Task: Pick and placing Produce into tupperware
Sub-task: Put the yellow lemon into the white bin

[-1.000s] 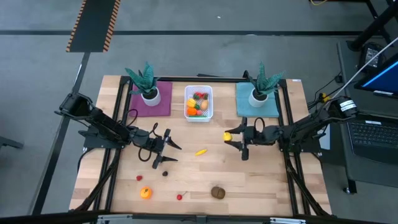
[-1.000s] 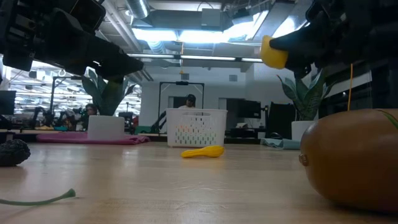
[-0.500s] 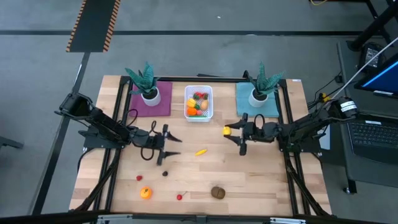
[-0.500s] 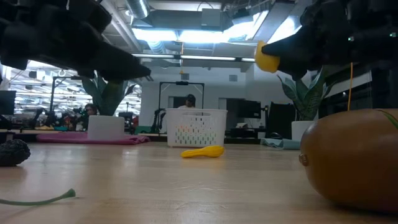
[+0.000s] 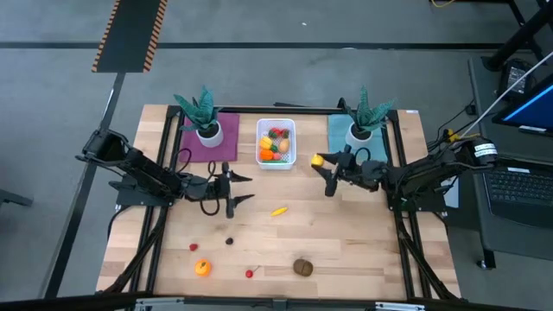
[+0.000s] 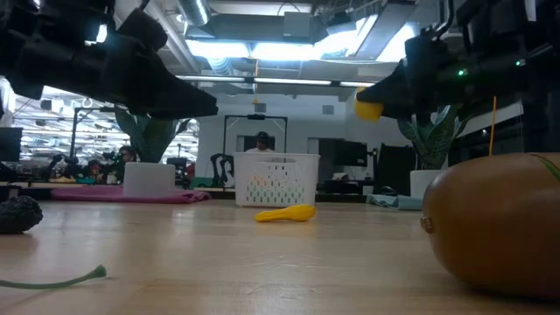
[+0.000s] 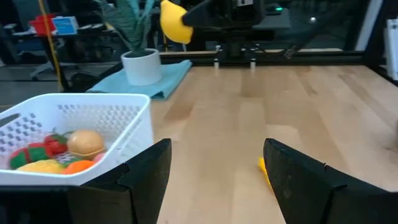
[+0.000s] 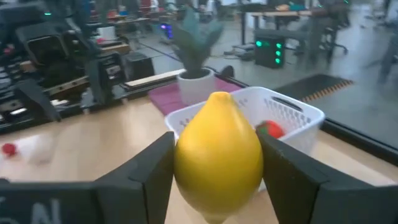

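Carry step: right hand [image 5: 321,164] clamps lemon [image 5: 317,161] in air, just beside tub [image 5: 276,142]. Next: shift over tub, release. Left hand [image 5: 235,187] empty, fingers apart, near tub.

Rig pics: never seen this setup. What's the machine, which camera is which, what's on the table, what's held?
It is a two-arm robot at a wooden table. One picture looks straight down from above, one looks level across the table top, and one comes from each wrist.

The right gripper is shut on a yellow lemon, held in the air beside the white tub, which already holds some produce. The left gripper hangs open and empty above the table.

Lying loose on the table: a banana, an orange, a kiwi, cherries, a strawberry and a small dark item. Two potted plants stand on mats at the back.
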Controlling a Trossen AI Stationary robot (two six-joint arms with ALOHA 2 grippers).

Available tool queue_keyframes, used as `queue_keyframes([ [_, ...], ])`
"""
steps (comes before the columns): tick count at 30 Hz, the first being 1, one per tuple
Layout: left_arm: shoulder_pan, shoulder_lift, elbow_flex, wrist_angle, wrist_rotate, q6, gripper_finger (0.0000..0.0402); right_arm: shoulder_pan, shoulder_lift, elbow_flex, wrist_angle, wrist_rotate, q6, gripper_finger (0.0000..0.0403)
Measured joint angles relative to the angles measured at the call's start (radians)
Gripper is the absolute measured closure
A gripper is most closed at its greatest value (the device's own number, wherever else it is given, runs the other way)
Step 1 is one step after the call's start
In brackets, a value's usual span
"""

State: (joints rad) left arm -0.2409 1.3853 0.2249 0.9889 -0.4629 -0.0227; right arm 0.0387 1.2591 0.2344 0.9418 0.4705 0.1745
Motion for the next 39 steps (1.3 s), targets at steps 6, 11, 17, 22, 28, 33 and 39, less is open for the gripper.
queue_keyframes([
  [6,0.035,0.0,0.0,0.0,-0.001,-0.011,0.0154,-0.034,0.0,0.009,-0.01,-0.029,0.006,0.0195],
  [11,0.041,0.0,0.0,0.0,-0.001,-0.021,0.0154,-0.055,0.012,0.063,-0.074,-0.04,0.002,0.0195],
  [17,0.04,0.0,0.0,-0.001,0.0,-0.021,0.0154,-0.125,0.102,0.157,-0.111,-0.084,-0.02,0.0195],
  [22,0.04,0.0,0.0,-0.003,0.0,-0.021,0.0154,-0.196,0.208,0.255,-0.109,-0.147,-0.02,0.0195],
  [28,0.04,0.0,0.0,-0.009,0.0,-0.02,0.0154,-0.259,0.329,0.374,-0.11,-0.153,-0.023,0.0195],
  [33,0.04,0.0,0.0,-0.01,0.0,-0.02,0.0154,-0.293,0.408,0.458,-0.11,-0.159,-0.024,0.0195],
  [39,0.04,0.0,0.0,-0.016,0.0,-0.02,0.0154,-0.312,0.429,0.512,-0.158,-0.235,-0.022,0.0195],
])
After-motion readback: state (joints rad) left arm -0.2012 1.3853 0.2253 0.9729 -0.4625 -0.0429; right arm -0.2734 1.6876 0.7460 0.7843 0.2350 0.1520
